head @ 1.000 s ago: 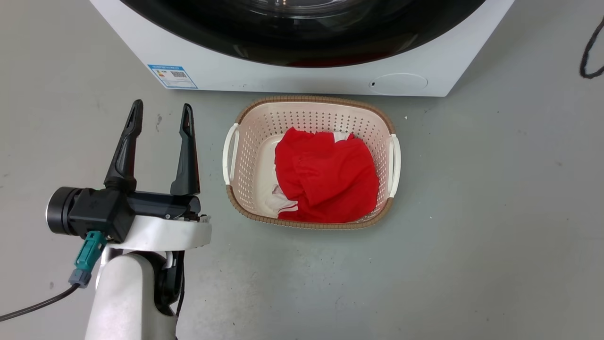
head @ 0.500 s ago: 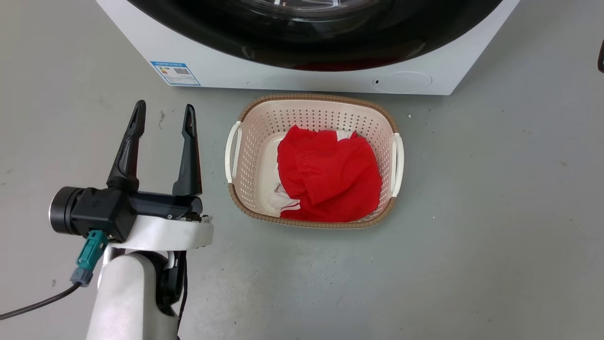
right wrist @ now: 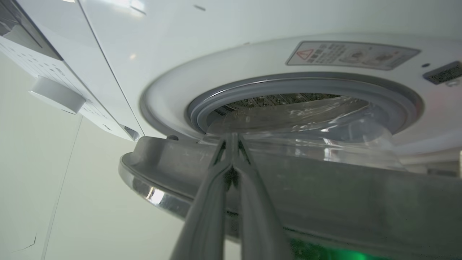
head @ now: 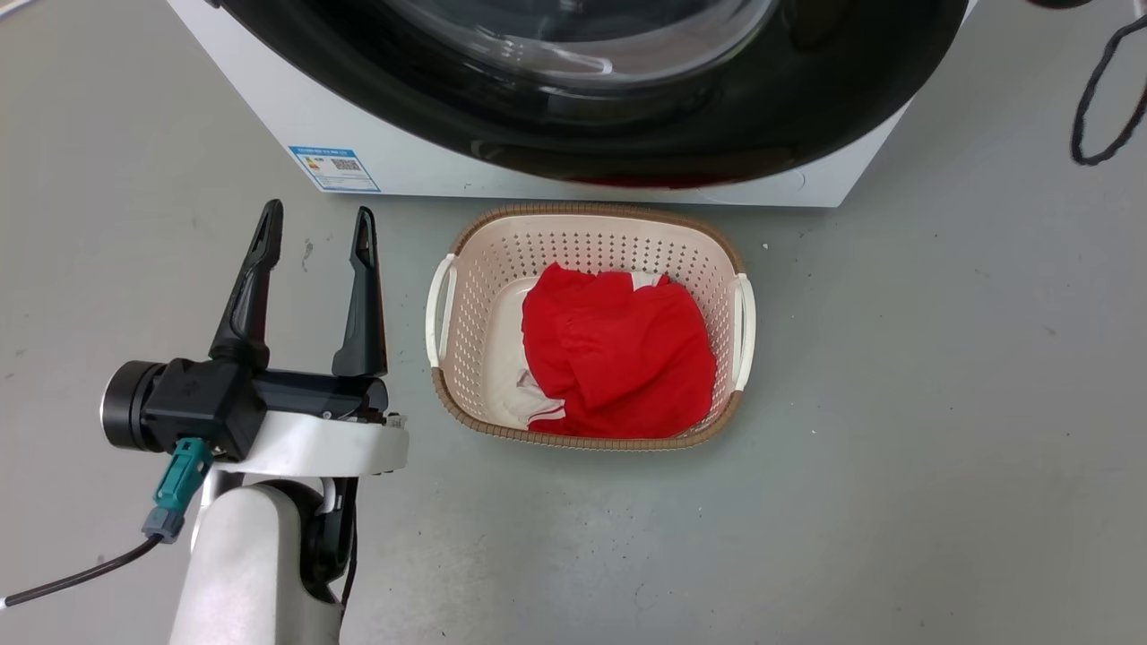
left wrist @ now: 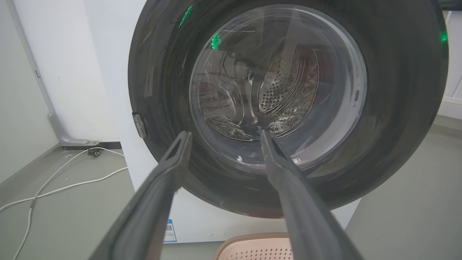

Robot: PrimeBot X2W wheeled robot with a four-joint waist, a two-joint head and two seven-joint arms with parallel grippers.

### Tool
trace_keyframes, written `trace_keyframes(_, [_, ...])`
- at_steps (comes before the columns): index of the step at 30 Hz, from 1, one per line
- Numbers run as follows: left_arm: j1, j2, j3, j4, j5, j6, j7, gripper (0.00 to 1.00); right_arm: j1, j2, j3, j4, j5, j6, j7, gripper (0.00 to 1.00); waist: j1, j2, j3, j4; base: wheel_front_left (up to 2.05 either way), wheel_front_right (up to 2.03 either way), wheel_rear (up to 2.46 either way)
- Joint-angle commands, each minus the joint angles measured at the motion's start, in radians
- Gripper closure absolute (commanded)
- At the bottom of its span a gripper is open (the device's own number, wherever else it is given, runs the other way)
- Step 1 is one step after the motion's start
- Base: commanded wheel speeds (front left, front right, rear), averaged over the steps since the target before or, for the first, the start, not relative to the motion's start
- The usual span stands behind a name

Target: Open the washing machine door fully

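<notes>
Two hands: the right hand (right wrist: 231,144), fingers clenched together, touches the inner rim of the washing machine door (right wrist: 325,187), ajar from the washing machine (right wrist: 216,54); the left hand (head: 314,224) hangs released. Pulling should probably arc around the left-side hinge (left wrist: 139,124).

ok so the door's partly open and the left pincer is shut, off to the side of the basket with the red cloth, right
Not quite. The left pincer is open, its two fingers spread apart, as the head view shows. The rest holds: the washing machine door is partly open, and the pincer is beside the basket with the red cloth.
</notes>
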Motion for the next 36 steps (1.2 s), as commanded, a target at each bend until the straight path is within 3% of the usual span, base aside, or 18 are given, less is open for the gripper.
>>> trace_keyframes(1, [0.007,-0.001,-0.003,0.001,-0.001,0.003,-0.002,0.00,0.025,0.019,0.004,-0.001,0.003,-0.001,0.013,1.00,0.0000,0.0000,-0.003,-0.001,0.00,0.00,0.00])
trace_keyframes(9, [0.021,0.000,-0.015,0.009,0.000,0.007,-0.002,0.00,0.046,0.027,0.012,-0.002,0.014,-0.001,0.115,1.00,0.0000,0.0000,-0.042,0.002,0.00,0.00,0.00])
trace_keyframes(19, [0.073,0.000,-0.018,0.026,0.005,0.007,-0.002,0.00,0.169,0.043,0.017,-0.091,0.038,-0.001,0.284,1.00,0.0000,0.0000,-0.134,0.014,0.00,0.00,0.00])
trace_keyframes(36, [0.168,0.000,-0.034,0.050,-0.001,0.014,-0.002,0.00,0.383,0.100,0.021,-0.291,0.102,0.000,0.415,1.00,0.0000,0.0000,-0.266,0.066,0.00,0.00,0.00])
